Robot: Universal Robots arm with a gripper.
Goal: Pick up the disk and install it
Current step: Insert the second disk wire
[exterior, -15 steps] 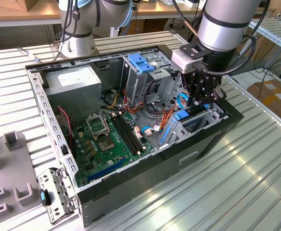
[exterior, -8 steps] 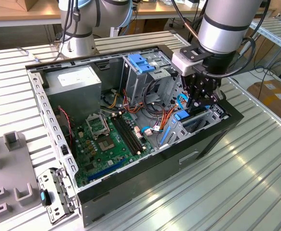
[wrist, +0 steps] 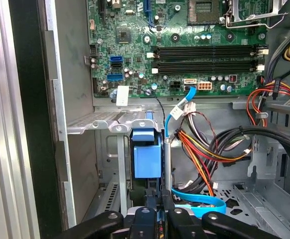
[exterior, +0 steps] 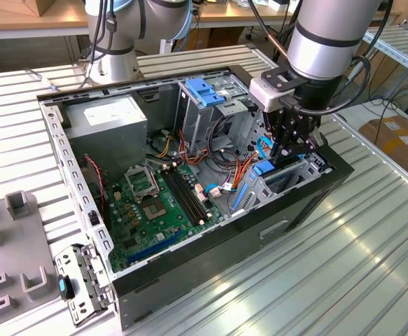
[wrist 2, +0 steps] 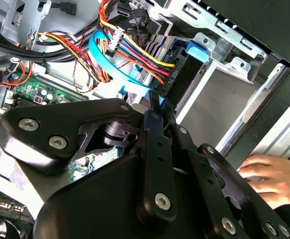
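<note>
Inside the case's drive bay, the claw (exterior: pixel 288 148) is shut and seemingly empty, right at the disk (wrist: pixel 147 157).

Ribbed metal table (exterior: pixel 343 252) | bearing open black computer case (exterior: pixel 210 273), lying on its side, mid-surface | grey fixture blocks (exterior: pixel 22 204) at exterior view's left edge | robot arm base (exterior: pixel 113 66) at far side

An open computer case (exterior: pixel 190 266) lies on a ribbed metal table (exterior: pixel 343 273). Inside is a green motherboard (exterior: pixel 155 206) with 4 black memory slots (wrist: pixel 204 57). A grey power-supply box (exterior: pixel 109 122) sits in a corner. Red, yellow and orange wires (wrist: pixel 204 154) bunch near a metal drive cage (exterior: pixel 210 105).
</note>
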